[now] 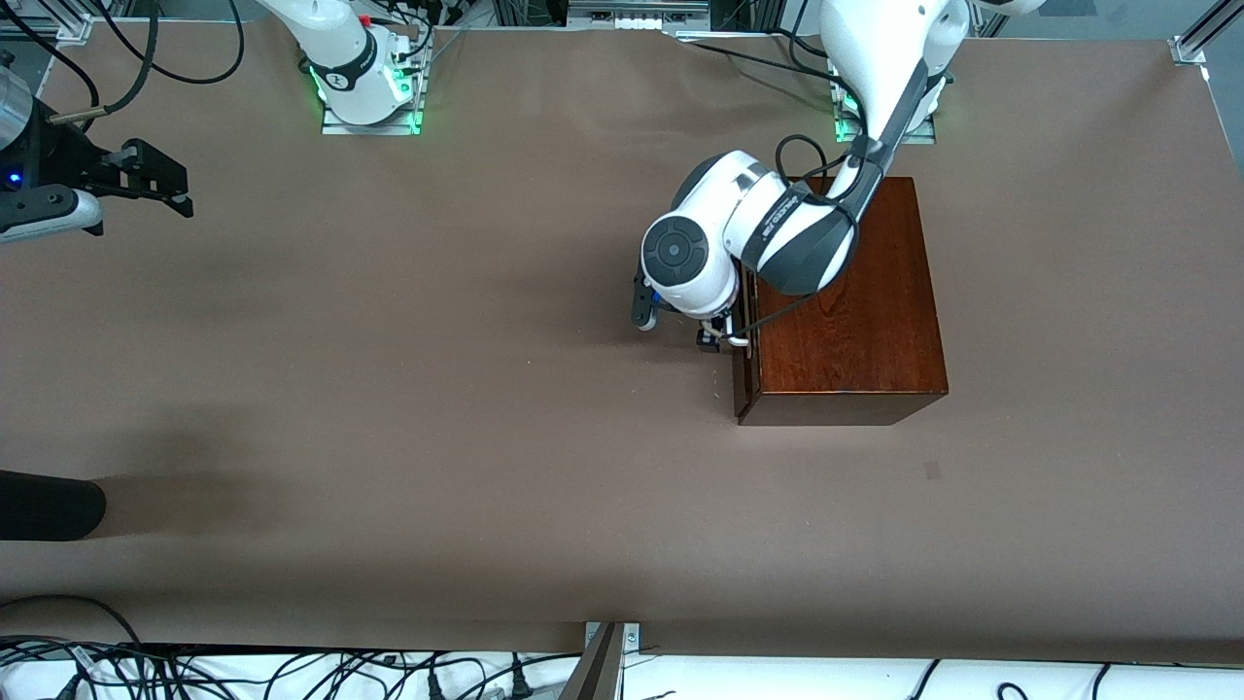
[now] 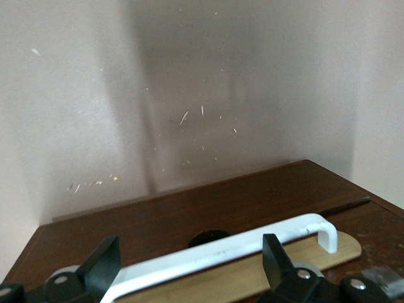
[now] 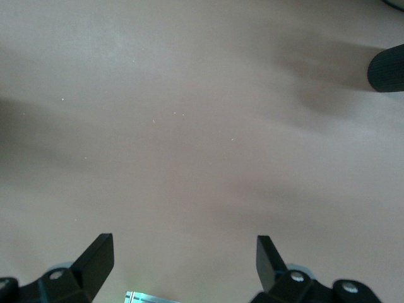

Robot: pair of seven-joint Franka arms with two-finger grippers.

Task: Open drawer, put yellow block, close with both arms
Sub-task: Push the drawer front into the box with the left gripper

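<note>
The dark mahogany box (image 1: 855,292) stands toward the left arm's end of the table, its drawer front (image 1: 744,374) flush with it. The left arm reaches down over the box, and my left gripper (image 1: 714,337) is at the drawer's white loop handle (image 1: 737,341). In the left wrist view the left gripper (image 2: 189,262) is open, its fingers (image 2: 104,265) apart, the handle (image 2: 221,251) running beneath and past the right-hand one against the drawer front (image 2: 189,211). My right gripper (image 1: 165,185) waits open over bare table at the right arm's end, with nothing between the fingers of the right gripper (image 3: 183,259). The yellow block is out of view.
A black rounded object (image 1: 49,506) juts in at the right arm's end, nearer the front camera, and shows in the right wrist view as a black rounded object (image 3: 386,68). Cables (image 1: 292,676) lie along the near edge. Brown table surface (image 1: 437,389) spreads between the arms.
</note>
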